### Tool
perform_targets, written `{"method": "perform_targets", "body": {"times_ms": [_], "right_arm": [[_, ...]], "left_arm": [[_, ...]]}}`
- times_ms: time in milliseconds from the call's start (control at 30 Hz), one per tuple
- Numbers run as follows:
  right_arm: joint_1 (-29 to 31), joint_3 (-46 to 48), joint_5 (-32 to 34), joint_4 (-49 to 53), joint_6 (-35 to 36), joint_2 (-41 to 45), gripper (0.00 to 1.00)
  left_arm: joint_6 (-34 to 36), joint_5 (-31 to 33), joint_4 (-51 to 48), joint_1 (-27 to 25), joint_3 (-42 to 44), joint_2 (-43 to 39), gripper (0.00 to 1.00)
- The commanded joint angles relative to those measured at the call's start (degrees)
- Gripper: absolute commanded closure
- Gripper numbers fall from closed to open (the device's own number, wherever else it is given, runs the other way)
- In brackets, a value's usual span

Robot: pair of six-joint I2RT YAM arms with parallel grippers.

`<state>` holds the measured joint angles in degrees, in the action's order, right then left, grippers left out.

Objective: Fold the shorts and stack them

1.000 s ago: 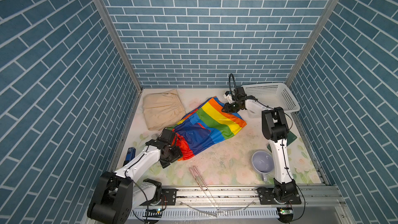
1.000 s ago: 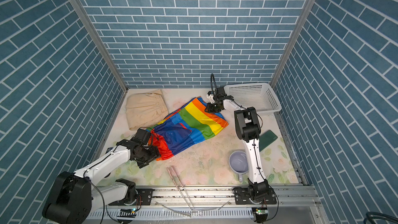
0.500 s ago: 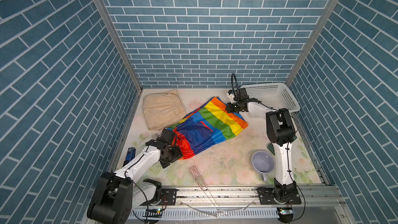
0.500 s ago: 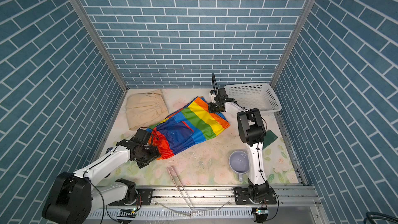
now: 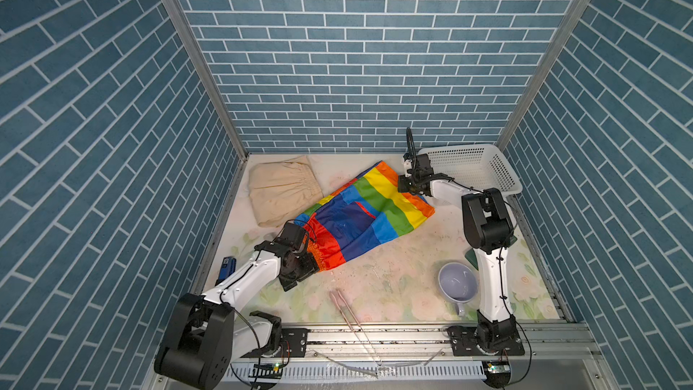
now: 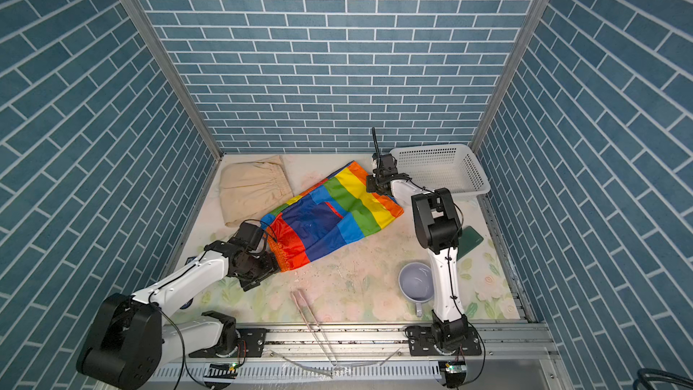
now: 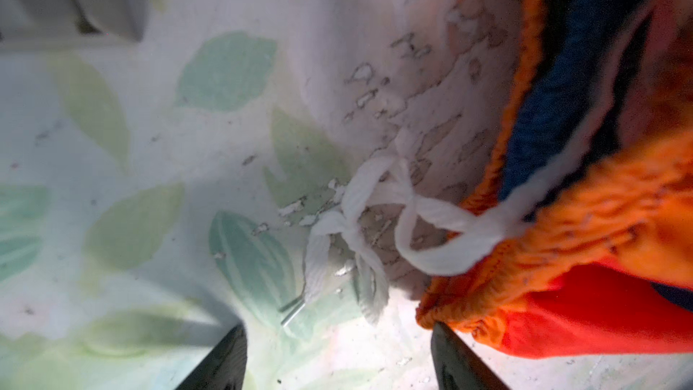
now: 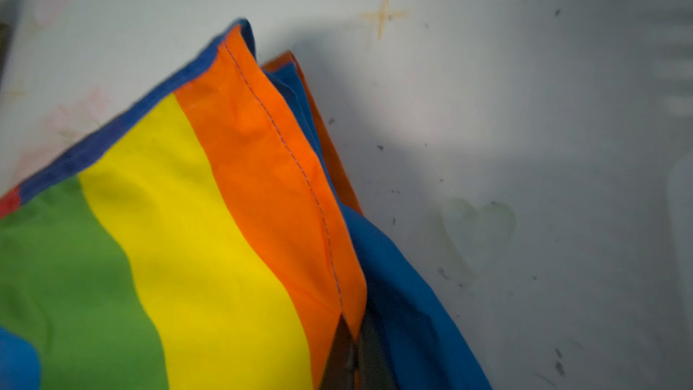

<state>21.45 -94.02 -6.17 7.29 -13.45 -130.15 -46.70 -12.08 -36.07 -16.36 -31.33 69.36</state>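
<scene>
Floral table (image 5: 393,287): left end effector (image 7: 337,332) spread at waistband (image 7: 562,219) of rainbow shorts (image 5: 360,215), right end effector (image 8: 352,354) pinching hem (image 8: 285,151); shiny cloth may slip, skewing fold.

Basket (image 5: 504,176) rt of shorts (image 5: 360,215), behind mug (image 5: 457,285)

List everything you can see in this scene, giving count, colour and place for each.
rainbow shorts: one, striped, centre
beige shorts: one, beige, far left corner
basket: one, white, far right corner
mug: one, lilac, near right
tongs: one, pinkish, near edge
flat item: one, dark green, right side
small item: one, blue, left edge
left gripper: open, beside orange waistband
right gripper: pinching orange hem
</scene>
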Motion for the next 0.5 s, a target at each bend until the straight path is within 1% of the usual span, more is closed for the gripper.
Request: {"method": "perform_targets", "body": {"times_ms": [0,100,233,400,467], "right_arm": [[-0.2,-2.8,1.5,3.2,-1.7,-0.7,0.75],[-0.2,-2.2,1.9,2.9,-1.6,1.3,0.69],[0.5,-1.8,3.2,2.9,-0.7,7.3,0.66],[4.0,0.9,10.5,3.2,4.4,17.2,0.59],[7.1,3.9,15.5,1.4,8.2,22.0,0.53]], "left_arm": [[0.6,-0.8,4.1,0.4,3.7,3.5,0.22],[0.5,-1.2,4.5,0.4,3.9,3.5,0.22],[0.5,-1.2,4.1,0.4,3.6,2.7,0.22],[1.0,-1.5,1.4,0.4,1.5,-1.4,0.21],[1.3,-1.3,-0.8,0.5,-0.4,-4.6,0.19]]}}
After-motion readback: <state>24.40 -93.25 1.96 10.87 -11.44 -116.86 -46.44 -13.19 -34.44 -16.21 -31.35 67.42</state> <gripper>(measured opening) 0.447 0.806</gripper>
